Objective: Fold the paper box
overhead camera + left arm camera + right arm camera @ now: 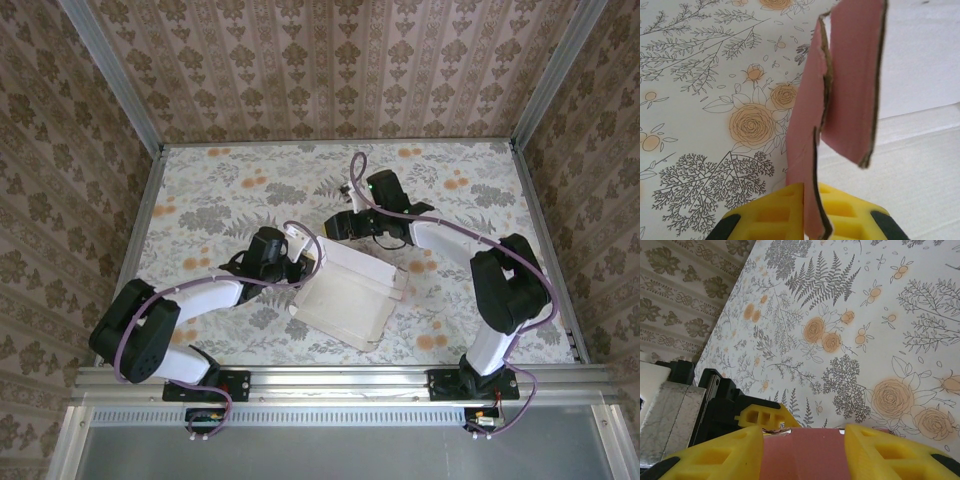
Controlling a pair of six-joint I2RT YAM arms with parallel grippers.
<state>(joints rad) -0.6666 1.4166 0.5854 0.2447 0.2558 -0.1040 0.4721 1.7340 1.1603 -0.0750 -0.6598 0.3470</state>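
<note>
Paper box (345,295) is laid mid-desk (220,190). Its pink left flap is pinched in the left claw (810,192). Pink card is seen between the right claw (802,432) fingers; grip cannot be told.

The left tool (810,212) pinches a pink flap of the paper box (850,85) above the floral table (700,100).

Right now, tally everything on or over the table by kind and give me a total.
paper box: 1
grippers: 2 (left gripper, right gripper)
Total: 3
</note>
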